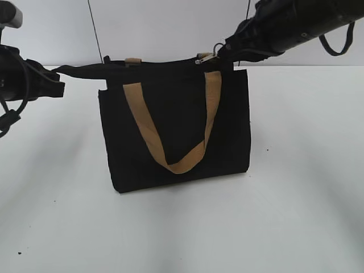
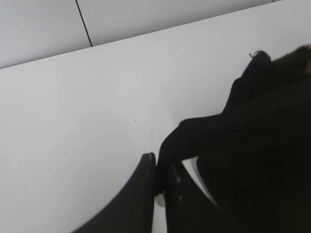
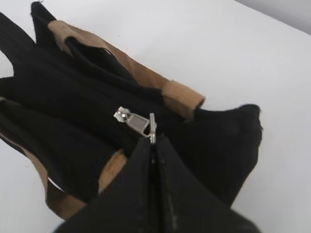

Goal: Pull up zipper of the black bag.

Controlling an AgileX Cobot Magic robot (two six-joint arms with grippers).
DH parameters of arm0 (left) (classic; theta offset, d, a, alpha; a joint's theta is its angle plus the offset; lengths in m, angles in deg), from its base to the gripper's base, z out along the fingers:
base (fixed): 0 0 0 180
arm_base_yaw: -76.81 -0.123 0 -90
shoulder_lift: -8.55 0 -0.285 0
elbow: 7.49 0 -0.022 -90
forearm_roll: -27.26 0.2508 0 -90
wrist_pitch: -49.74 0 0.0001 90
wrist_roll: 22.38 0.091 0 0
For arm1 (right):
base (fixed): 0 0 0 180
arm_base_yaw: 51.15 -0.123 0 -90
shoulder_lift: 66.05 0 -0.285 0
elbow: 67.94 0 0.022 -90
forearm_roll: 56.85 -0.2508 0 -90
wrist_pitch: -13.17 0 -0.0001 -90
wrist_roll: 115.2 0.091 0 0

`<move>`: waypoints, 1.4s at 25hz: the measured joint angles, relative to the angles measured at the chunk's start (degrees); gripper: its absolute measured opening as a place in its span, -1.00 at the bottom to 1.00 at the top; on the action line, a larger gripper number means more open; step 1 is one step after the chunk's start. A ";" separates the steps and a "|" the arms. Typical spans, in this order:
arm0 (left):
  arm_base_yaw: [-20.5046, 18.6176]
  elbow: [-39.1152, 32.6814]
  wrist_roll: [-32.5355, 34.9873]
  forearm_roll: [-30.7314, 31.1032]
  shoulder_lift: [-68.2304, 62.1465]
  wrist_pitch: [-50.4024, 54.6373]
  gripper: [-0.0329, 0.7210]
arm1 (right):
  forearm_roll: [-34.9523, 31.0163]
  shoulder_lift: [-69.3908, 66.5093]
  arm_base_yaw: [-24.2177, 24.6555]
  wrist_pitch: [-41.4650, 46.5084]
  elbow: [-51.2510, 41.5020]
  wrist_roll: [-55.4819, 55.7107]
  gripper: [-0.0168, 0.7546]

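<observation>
Right claw [image 3: 152, 145] pinches zipper [image 3: 136, 121] atop black bag [image 1: 176, 125].

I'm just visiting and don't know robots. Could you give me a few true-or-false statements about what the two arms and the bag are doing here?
1. The black bag stands upright on the white table. True.
2. The right gripper is shut on the silver zipper pull. True.
3. The left gripper hangs open, away from the bag. False: it is shut on a black fabric tab at the bag's end.
4. The tan strap on the front is lifted above the bag. False: it hangs down over the front.
5. The zipper pull sits at the left end of the bag's top in the exterior view. False: it is near the right end.
</observation>
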 joint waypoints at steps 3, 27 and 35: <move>0.00 0.00 0.00 -0.18 0.00 0.06 -0.85 | 0.98 0.05 2.14 3.07 0.00 0.17 -0.99; 6.17 0.00 0.00 -3.65 0.00 -0.85 -0.43 | 3.15 2.45 3.26 7.33 0.00 4.98 -0.17; 7.95 0.00 0.00 -13.83 4.96 9.61 0.32 | 2.99 6.05 3.19 19.37 0.00 12.35 0.59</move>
